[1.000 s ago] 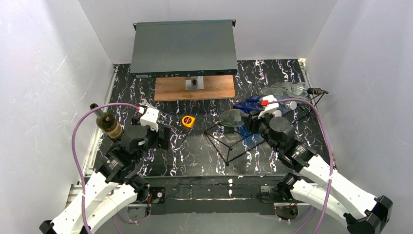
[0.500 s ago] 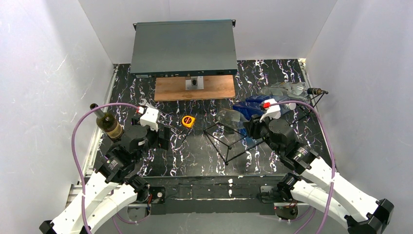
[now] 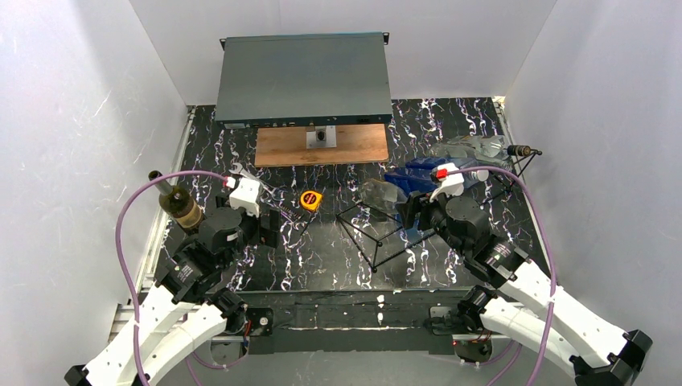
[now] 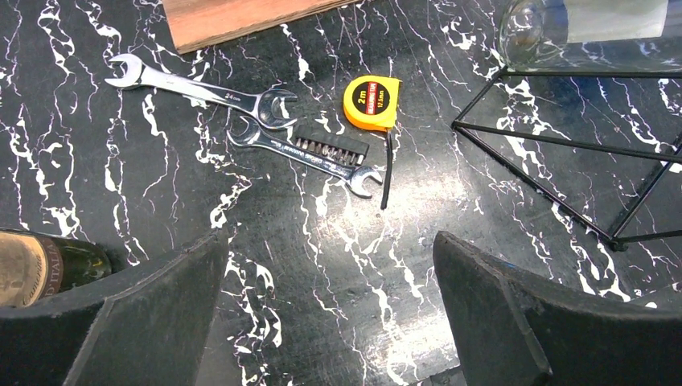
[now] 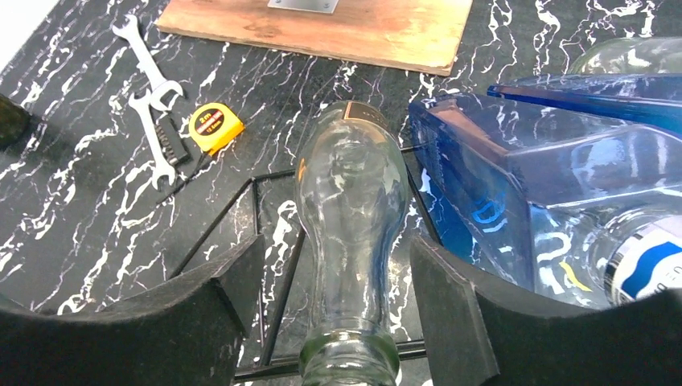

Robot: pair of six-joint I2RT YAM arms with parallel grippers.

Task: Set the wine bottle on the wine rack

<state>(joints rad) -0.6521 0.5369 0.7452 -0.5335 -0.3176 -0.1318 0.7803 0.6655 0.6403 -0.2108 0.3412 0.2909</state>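
**Wine bottle laid on rack, right jaws parted: release step**

Top external: The wine rack (image 3: 355,243) is seen right of the surface's (image 3: 322,249) middle, toward the near edge. The wine bottle (image 3: 380,193), clear glass, is laid across the rack's far part, base toward the left and neck toward the right gripper (image 3: 406,212). The right arm is stretched in from the near right corner, forearm low, wrist aimed along the bottle. A blue bottle (image 3: 414,173) lies just beside it, on the right. The left gripper (image 3: 269,227) is held over the surface's left part, with its arm stretched in. A dark bottle (image 3: 178,205) stands just beside that arm.

Left wrist: The left jaws are spread wide and nothing is held. A tape measure (image 4: 371,100) and wrenches (image 4: 201,84) are seen ahead on the surface.

Right wrist: The neck is seen between the fingers (image 5: 233,305), with a gap on each side, so the jaws are apart and not clamped. The neck is rested on a rack wire and the body is cradled between the side wires.

Judgement: the placing looks nearly done. The jaws should be opened fully, then drawn straight back along the bottle's axis toward the right. The neck should not be brushed, as the bottle would likely roll off the thin wires. The blue bottle should be kept clear of.
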